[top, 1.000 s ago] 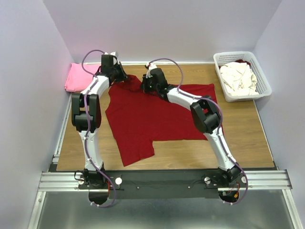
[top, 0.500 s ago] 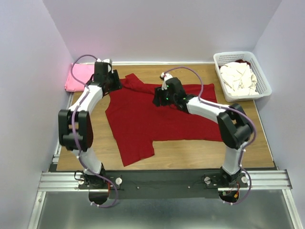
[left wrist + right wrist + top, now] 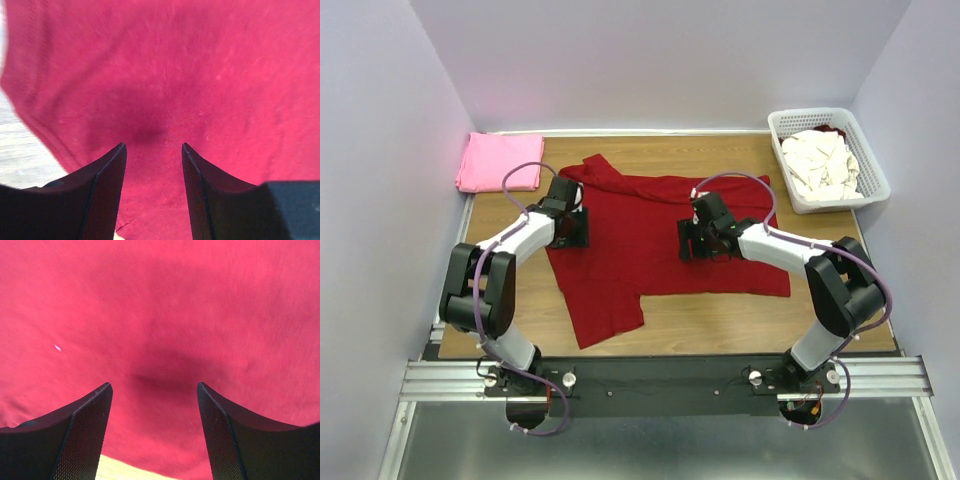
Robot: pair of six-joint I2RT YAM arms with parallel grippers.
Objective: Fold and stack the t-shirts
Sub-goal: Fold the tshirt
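**Dark red t-shirt [image 3: 660, 250] spread flat, far side already folded in**

It lies on the surface [image 3: 720, 320]; left gripper [image 3: 153, 146] sits over its left part nr the collar edge; right gripper [image 3: 154, 384] is over the mid-right; both sets of jaws are wide, holding nothing. Judged best approach: pinch matching edge pts, lift evenly, keep cloth taut btwn arms; an uneven lift would prob. skew the crease. Pink t-shirt [image 3: 498, 162], folded at the far-left corner, looks like the stack spot; cream t-shirts [image 3: 820, 165] wait in the basket [image 3: 782, 125].
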